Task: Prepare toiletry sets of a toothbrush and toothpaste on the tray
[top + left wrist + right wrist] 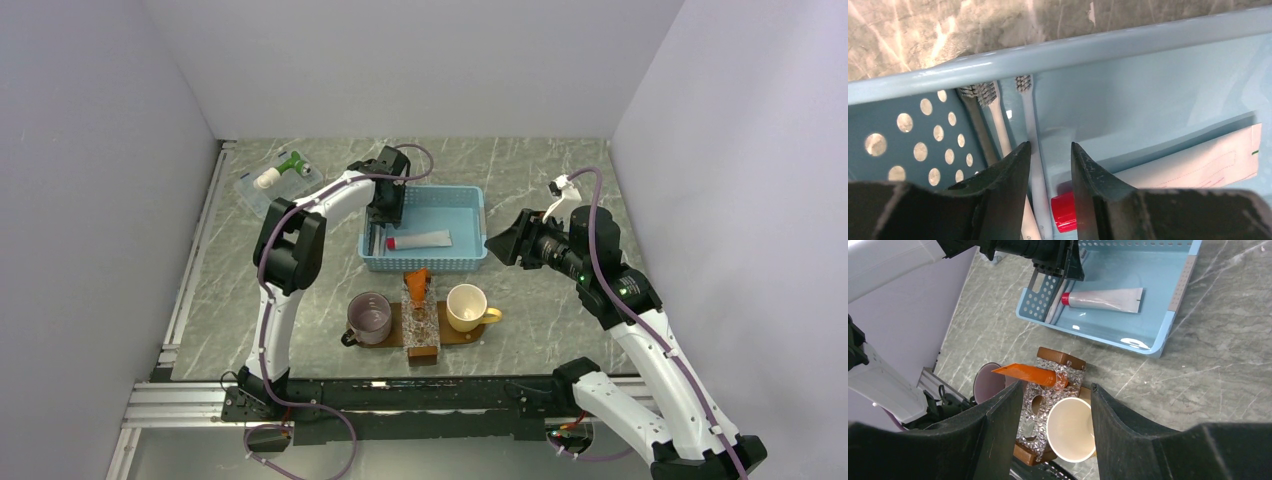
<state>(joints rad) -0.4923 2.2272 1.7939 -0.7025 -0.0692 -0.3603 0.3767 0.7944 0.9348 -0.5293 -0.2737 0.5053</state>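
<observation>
Left end effector (1048,170): narrowly parted, astride a thin whitish toothbrush (1029,115) in the light-blue slotted plastic basket (1058,50).
Right end effector (1057,387): we see it half open, empty.

Glossy light-blue plastic basket (425,265), smooth dark-brown wooden tray (398,322), crinkled shiny silvery foil (1030,425), veined stone-look tabletop (540,180)

Toothbrushes (1030,125) along basket (470,262) left wall, tube (420,240) beside them; tray (398,326) before basket, toothpaste (417,280) between cups (368,318).
</observation>
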